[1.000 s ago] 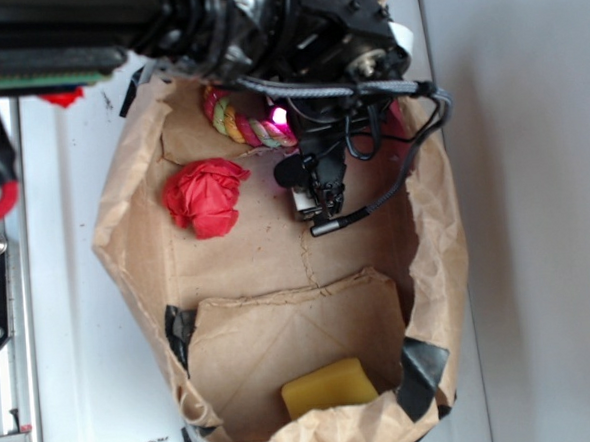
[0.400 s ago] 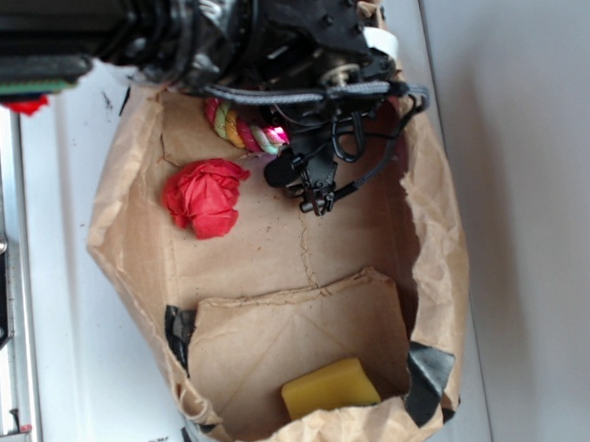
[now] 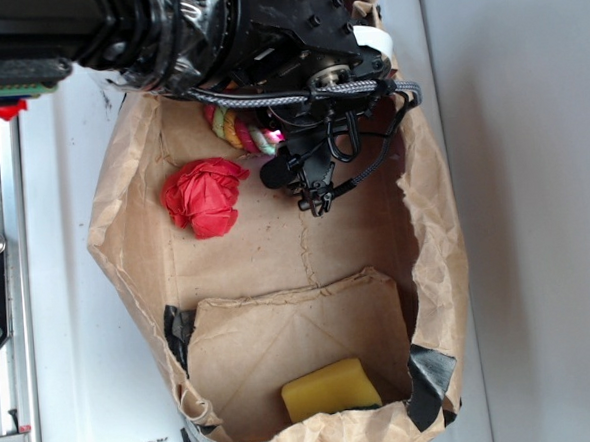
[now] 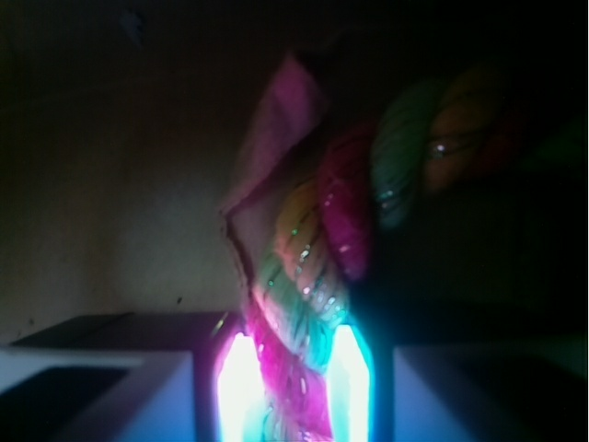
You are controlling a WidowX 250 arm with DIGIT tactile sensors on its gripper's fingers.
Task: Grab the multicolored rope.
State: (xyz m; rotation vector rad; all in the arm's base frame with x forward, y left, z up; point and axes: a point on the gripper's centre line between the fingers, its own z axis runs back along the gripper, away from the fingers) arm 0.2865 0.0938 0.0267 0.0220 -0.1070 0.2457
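Exterior view looks straight down into the bag [image 3: 142,250]; wrist view sits low, close-up — both share the rope [image 3: 237,127].

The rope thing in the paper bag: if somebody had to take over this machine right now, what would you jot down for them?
Gripper: the wrist view shows the multicolored rope running between its two lit fingers; they are clamped on it.
Rope: at the bag's far end, mostly hidden under the arm in the exterior view.
Also in the paper bag: red paper ball, yellow block, both untouched.
Done: gripper brought onto the rope.
Left: lift.
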